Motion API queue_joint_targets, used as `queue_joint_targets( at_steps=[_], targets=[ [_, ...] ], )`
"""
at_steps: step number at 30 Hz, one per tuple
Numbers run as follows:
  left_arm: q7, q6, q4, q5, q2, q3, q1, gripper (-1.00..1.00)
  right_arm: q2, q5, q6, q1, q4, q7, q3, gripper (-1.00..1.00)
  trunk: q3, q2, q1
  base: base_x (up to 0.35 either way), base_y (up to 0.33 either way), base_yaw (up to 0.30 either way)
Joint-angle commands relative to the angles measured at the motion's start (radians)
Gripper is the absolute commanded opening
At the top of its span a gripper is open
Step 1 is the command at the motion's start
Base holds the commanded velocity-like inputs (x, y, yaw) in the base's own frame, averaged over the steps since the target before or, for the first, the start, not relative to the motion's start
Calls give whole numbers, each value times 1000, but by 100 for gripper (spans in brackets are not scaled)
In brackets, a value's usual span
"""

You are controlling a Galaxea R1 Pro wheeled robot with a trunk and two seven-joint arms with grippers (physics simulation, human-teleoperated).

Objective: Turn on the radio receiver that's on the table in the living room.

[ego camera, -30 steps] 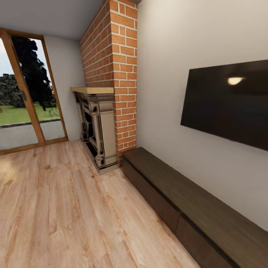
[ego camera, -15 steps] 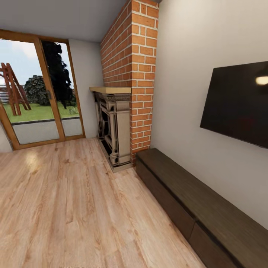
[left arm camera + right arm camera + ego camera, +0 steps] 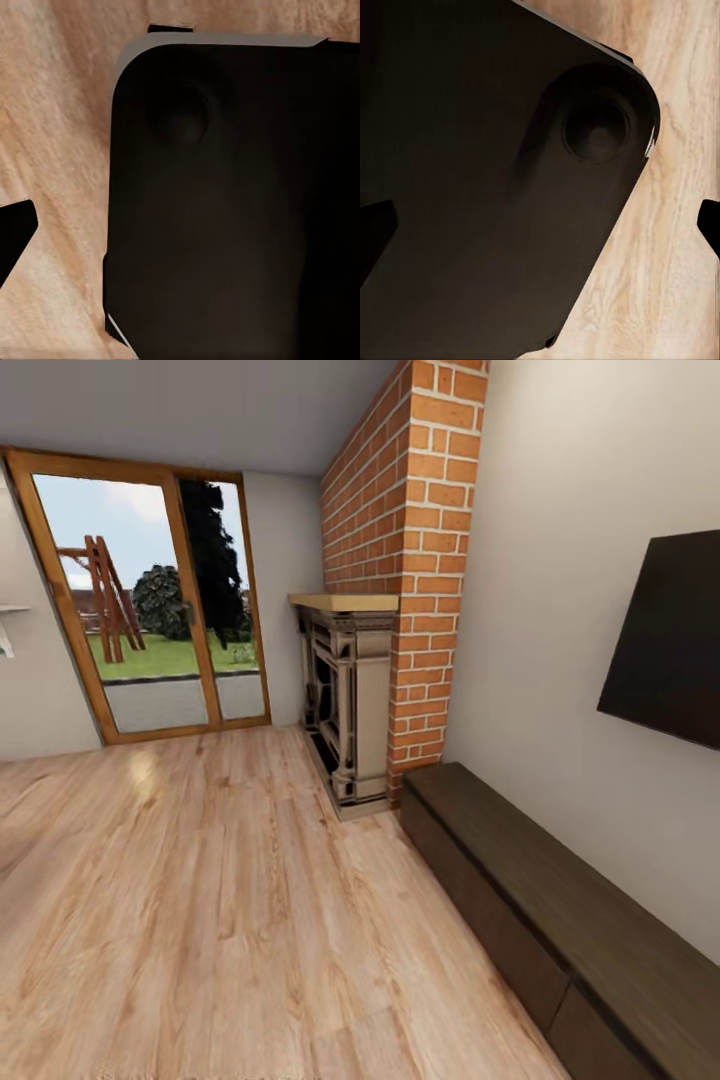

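The room has a light wood plank floor [image 3: 180, 920] and pale walls. In the left wrist view a black fingertip [image 3: 15, 236] of the left gripper pokes in at the edge, over the floor and beside a big black rounded panel [image 3: 225, 202] of the robot. I cannot tell if that gripper's jaws are apart or together. In the right wrist view two black fingertips [image 3: 375, 232] show at opposite edges, so the right gripper [image 3: 540, 229] has its jaws spread wide with nothing between them; under them is another black panel [image 3: 472, 172] with a round dent. Farther out, the head view shows a tall red brick chimney [image 3: 410, 540] with a carved fireplace [image 3: 345, 695] at its foot. A long dark wooden cabinet [image 3: 560, 920] runs along the wall beside it. A black flat screen [image 3: 670, 645] hangs on the wall above the cabinet. At the far end a wood-framed glass door [image 3: 150, 600] looks out on grass and trees. This is the living room, but I cannot tell where the radio is.
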Motion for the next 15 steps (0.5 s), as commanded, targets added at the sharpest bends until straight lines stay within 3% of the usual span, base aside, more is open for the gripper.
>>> queue_joint_targets(
  at_steps=[1,15],
  targets=[
    [0,0,0,0,0,0,0,100,0,0,-1,0,0,-1,0,100,0,0,0,0,0,275],
    [0,0,0,0,0,0,0,100,1,0,-3,0,0,-1,0,100,0,0,0,0,0,275]
  ],
)
